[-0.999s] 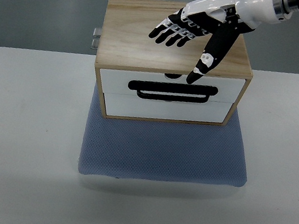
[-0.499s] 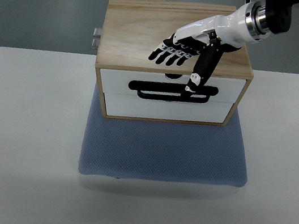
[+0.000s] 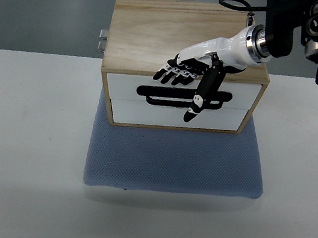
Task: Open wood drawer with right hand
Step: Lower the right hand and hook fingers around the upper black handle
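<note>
Wood box (image 3: 162, 28) is seen standing on a blue mat (image 3: 170, 163), which lies on a white table (image 3: 19, 150). Its white drawer (image 3: 177, 101) faces the camera and sits flush in the box front, with a black handle (image 3: 163, 95) running across it. A right hand (image 3: 197, 70) is reached in from the upper right edge and held over the front edge of the box top. Its four fingers (image 3: 172, 73) are stretched out side by side toward the left, with the tips lying just above the upper edge of the drawer front. The thumb (image 3: 202, 96) is pointed downward, apart from the fingers, and is laid across the handle, its tip seen just below the bar. Nothing is gripped; the hand is spread wide. Whether the thumb touches the handle cannot be told. A metal fitting (image 3: 102, 40) is seen on the left side of the box.
</note>
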`<state>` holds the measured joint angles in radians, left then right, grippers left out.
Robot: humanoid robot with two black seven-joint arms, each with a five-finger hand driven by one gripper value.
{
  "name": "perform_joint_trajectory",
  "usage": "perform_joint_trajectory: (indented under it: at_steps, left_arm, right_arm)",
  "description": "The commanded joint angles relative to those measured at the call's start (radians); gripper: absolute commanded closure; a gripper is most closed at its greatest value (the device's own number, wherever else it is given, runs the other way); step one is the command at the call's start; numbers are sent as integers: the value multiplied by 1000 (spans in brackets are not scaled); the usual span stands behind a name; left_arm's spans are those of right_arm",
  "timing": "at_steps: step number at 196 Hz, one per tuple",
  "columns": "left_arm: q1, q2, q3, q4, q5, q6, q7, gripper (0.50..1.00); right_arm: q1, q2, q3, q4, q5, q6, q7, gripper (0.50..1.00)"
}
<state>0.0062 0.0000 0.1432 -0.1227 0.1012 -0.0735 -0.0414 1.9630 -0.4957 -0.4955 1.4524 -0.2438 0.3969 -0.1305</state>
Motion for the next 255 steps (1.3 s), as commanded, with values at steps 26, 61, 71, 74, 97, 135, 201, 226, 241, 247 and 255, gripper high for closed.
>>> perform_joint_trajectory:
  at_steps: [26,61,71,74,97,135,201,226,241,247,255]
  left_arm:
    - [0,0,-1,0,0,0,0,500]
    - [0,0,1,0,0,0,0,500]
    - [0,0,-1,0,0,0,0,500]
    - [-2,0,1,0,0,0,0,500]
    - [0,0,-1,0,0,0,0,500]
    - [0,0,-1,0,0,0,0,500]
    - [-2,0,-1,0,0,0,0,500]
    - [0,0,1,0,0,0,0,500]
    - [-2,0,-1,0,0,0,0,500]
    - [0,0,1,0,0,0,0,500]
    - [0,0,-1,0,0,0,0,500]
  right_arm:
    - [-26,8,0,-1,1,-6,-21,560]
    - [-49,19,0,-1,1,-43,-23,560]
    - [-55,19,0,-1,1,-61,-26,560]
    - [-55,19,0,-1,1,-62,-26,560]
    - [-61,19,0,-1,1,-72,-27,560]
    - [-81,29,0,-1,1,-76,-27,560]
    - [-99,29,-11,-3,1,-110,-40,560]
    - [-105,29,-11,-3,1,-110,-40,560]
    - [-105,28,-11,-3,1,-112,-40,560]
    - [-105,28,-11,-3,1,-112,-40,560]
    - [-105,26,-11,-3,1,-112,-41,560]
